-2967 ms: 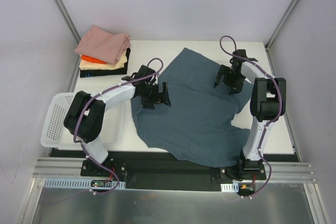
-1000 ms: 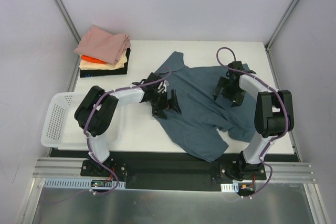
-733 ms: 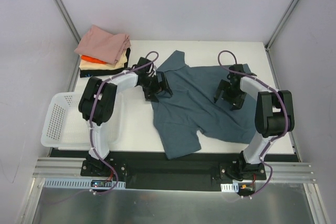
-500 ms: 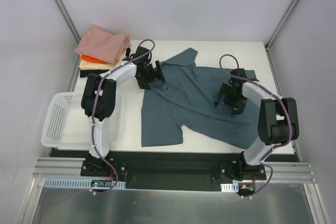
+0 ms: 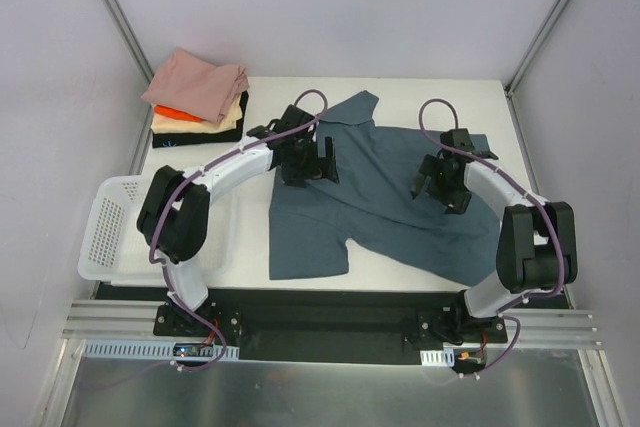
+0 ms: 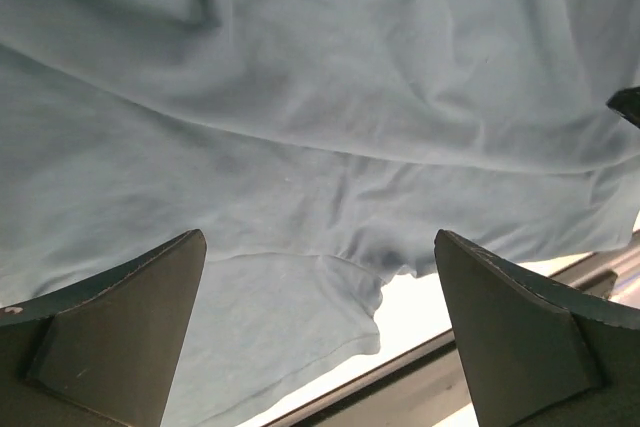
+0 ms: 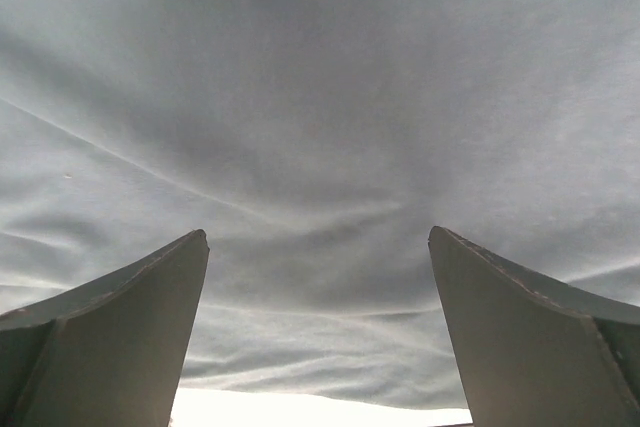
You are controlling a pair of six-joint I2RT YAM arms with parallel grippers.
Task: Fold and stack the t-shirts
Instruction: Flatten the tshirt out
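The slate-blue t-shirt point(image 5: 385, 197) lies spread and wrinkled across the middle of the white table, one sleeve at the back point(image 5: 355, 107) and another at the front left point(image 5: 305, 252). It fills the left wrist view point(image 6: 300, 127) and the right wrist view point(image 7: 320, 127). My left gripper point(image 5: 312, 162) is open and empty just above its left part. My right gripper point(image 5: 440, 187) is open and empty above its right part. A stack of folded t-shirts point(image 5: 200, 97) sits at the back left, dusty pink on top, with orange, cream and black below.
A white plastic lattice basket point(image 5: 120, 232) stands at the front left of the table. The table's front edge and a black rail point(image 5: 330, 302) run just below the shirt. Grey walls enclose the table at the back and sides.
The shirt was dragged toward the back and spread flatter. My left gripper has since moved right over the shirt and holds no cloth now. My right gripper has also moved.
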